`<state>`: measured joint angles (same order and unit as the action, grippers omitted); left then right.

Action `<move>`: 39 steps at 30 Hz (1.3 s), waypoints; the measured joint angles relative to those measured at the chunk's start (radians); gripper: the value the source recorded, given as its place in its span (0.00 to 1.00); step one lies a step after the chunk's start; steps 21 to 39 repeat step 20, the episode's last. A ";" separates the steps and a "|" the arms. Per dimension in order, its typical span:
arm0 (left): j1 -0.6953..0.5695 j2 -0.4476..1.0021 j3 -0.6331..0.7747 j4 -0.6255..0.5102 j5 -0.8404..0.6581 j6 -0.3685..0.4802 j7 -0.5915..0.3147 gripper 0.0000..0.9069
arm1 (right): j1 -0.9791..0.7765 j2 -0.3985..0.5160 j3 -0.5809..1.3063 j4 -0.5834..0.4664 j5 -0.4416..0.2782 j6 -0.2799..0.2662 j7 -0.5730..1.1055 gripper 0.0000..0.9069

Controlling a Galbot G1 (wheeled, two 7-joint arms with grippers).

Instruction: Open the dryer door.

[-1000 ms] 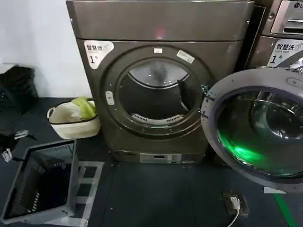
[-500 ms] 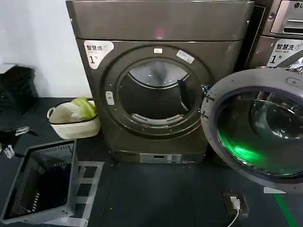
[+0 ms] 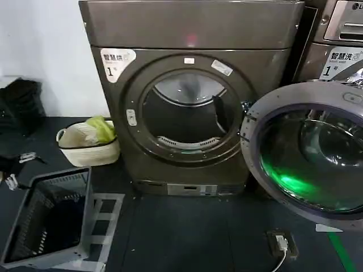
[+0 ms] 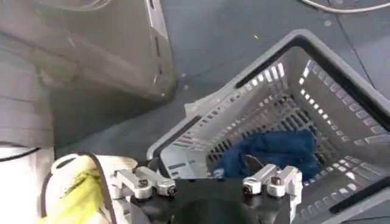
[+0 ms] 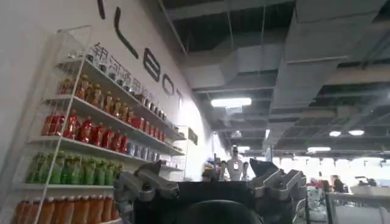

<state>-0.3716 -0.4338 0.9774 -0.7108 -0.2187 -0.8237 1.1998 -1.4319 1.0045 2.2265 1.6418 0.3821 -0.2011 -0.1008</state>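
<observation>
Already the dryer door (image 3: 309, 150) stands swung wide open to the right of the dryer (image 3: 190, 96), its dark glass facing forward with a green glint low in it. The round port of the machine is uncovered, the drum showing behind it, and a white sticker marked "1" (image 3: 116, 61) sits at the upper left of the front. On the floor to the left lie a white basket (image 3: 88, 148) with something yellow-green in it and a grey crate (image 3: 48, 224). The left pincer (image 4: 210, 182) hangs above that crate, its fingers spread wide and holding nothing, a blue cloth (image 4: 268, 152) lying in the crate below. The right pincer (image 5: 210, 182) points up toward a ceiling and shelves of bottles (image 5: 85, 131), also spread wide and empty.
</observation>
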 joint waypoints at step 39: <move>-0.011 0.001 0.000 -0.004 -0.016 0.000 0.045 1.00 | -0.007 -0.007 0.006 -0.007 0.001 0.000 0.000 1.00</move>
